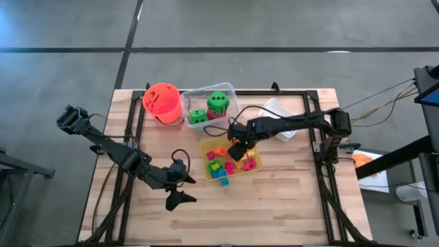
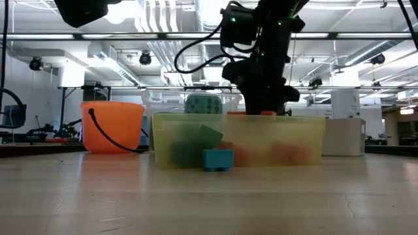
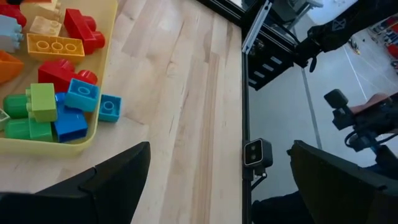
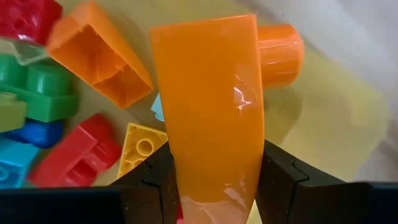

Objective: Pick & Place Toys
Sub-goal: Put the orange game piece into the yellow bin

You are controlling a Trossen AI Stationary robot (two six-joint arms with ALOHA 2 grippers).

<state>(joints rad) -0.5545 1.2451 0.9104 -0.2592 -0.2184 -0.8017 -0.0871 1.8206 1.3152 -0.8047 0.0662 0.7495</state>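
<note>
Evidently the yellow tray (image 1: 206, 145) is the hub, so everything is placed from it. Well to its left, the left gripper (image 1: 180, 189) waits high over the bare worktop (image 1: 288, 206), jaws wide apart and empty — a parked pose, I judge. Behind the tray stand the orange bucket (image 1: 162, 101) and the clear bin (image 1: 230, 89) with two green dice (image 1: 218, 102). Over the tray's right half, the right gripper (image 1: 238, 146) has its jaws clamped on a long orange block (image 4: 208, 106), held above the loose blocks (image 1: 221, 167). One teal block (image 2: 218, 158) lies outside the tray. The held block's lower end is cut off, and the tray wall blurs its contents in the low view.
</note>
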